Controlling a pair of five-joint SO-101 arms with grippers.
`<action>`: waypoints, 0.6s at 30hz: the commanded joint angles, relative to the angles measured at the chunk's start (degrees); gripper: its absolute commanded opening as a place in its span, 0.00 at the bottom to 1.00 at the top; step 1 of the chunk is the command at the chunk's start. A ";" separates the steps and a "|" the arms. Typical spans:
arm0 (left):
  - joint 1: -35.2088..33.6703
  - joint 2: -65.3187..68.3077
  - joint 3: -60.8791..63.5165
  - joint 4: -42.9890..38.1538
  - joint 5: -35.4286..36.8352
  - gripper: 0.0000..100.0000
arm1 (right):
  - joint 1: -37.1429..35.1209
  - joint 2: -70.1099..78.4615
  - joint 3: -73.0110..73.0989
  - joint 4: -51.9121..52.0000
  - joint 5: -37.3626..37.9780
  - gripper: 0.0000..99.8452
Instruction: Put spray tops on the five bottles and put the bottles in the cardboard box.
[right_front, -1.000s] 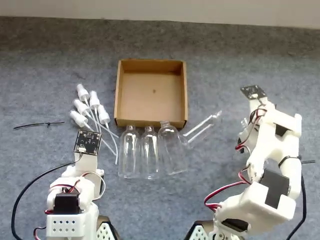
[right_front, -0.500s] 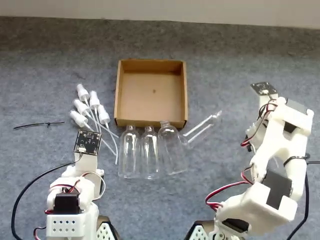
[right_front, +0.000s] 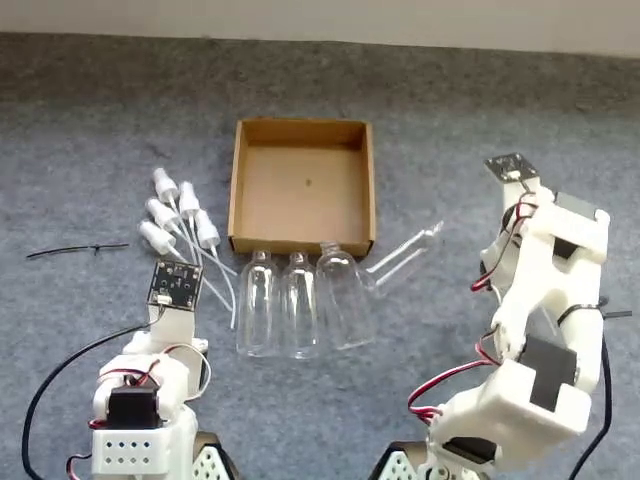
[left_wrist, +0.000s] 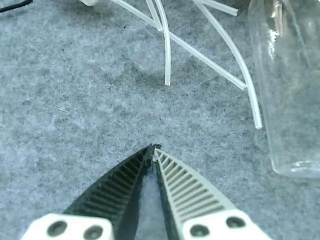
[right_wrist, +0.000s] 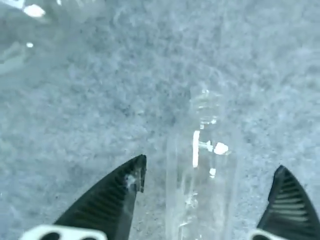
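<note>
Right arm (right_front: 545, 290) back toward the cardboard box (right_front: 235, 190), right claw (right_wrist: 211, 162) released astride a bottle (right_wrist: 200, 150); left claw (left_wrist: 152, 147) clenched empty.

Clear bottles (right_front: 298, 305), white spray tops (right_front: 205, 229) and an open cardboard box (right_front: 302, 185).
The brown cardboard box sits upper centre in the high view, open side up. Three uncapped bottles lie side by side just below its near wall, necks toward it. A slimmer bottle (right_front: 405, 252) lies slanted by the box's lower right corner. The spray tops cluster left of the box, their thin dip tubes (left_wrist: 166, 60) trailing toward the leftmost bottle. The right wrist view shows another bottle (right_wrist: 200, 170) lying flat, its neck bare.
</note>
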 joint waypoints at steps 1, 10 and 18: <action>0.75 -0.57 1.19 -0.70 -0.18 0.01 | -1.19 1.98 -3.30 -2.59 -0.70 0.34; 0.75 -0.57 1.19 -0.70 -0.18 0.01 | -0.31 3.65 -3.56 -1.80 -0.79 0.34; 0.75 -0.57 1.19 -0.70 -0.18 0.01 | -0.48 3.82 -3.56 -1.89 -0.53 0.20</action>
